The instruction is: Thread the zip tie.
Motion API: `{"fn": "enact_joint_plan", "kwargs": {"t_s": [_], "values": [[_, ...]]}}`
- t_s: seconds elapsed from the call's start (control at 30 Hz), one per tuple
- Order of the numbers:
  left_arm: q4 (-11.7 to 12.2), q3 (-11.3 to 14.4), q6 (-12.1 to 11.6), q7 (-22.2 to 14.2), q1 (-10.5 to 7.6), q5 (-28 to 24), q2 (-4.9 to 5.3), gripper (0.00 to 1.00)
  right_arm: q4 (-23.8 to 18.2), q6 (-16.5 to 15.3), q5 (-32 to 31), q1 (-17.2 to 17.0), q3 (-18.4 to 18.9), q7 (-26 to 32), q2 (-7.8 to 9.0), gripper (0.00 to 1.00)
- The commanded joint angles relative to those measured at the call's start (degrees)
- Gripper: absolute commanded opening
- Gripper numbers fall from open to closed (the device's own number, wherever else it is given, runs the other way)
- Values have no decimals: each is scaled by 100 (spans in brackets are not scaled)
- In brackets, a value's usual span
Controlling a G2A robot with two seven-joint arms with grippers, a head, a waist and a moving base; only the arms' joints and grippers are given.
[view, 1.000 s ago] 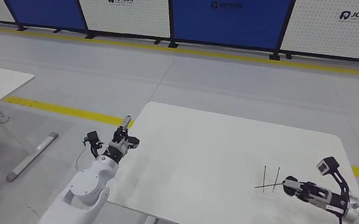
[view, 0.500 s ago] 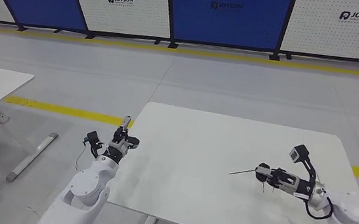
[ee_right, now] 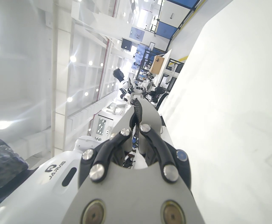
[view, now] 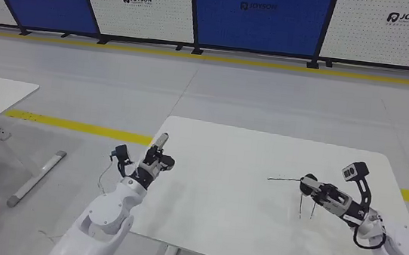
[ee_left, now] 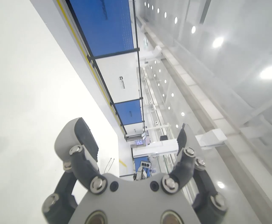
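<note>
The table [view: 222, 175] is smooth, matt white. The zip tie [view: 286, 180] looks like black plastic. The left gripper [ee_left: 130, 125] pads [ee_left: 87, 137] look like grainy rubber.

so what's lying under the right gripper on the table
Two loose zip ties lie on the white table just below the right gripper, which holds a third zip tie. The gripper hides their far ends.

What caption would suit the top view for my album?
Right gripper holds a zip tie over the white table, while the open left gripper hovers at the opposite edge.
</note>
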Motion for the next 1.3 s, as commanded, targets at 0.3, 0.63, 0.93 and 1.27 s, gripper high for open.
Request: {"fn": "enact_joint_plan", "kwargs": {"t_s": [0.3,0.63,0.93,1.27], "values": [[73,877,191,-651,-210,764,-27,100,191,5,-55,77,-109,56,-118,0],[83,918,177,-687,-221,743,-31,100,88,18,-128,7,-136,-100,-131,0],[334,1604,64,-1183,-579,956,-80,100,150,0,-537,140,-701,-314,-323,0],[674,1985,185,-1116,-952,763,-157,100,374,18,-624,277,-897,-391,-428,0]]}}
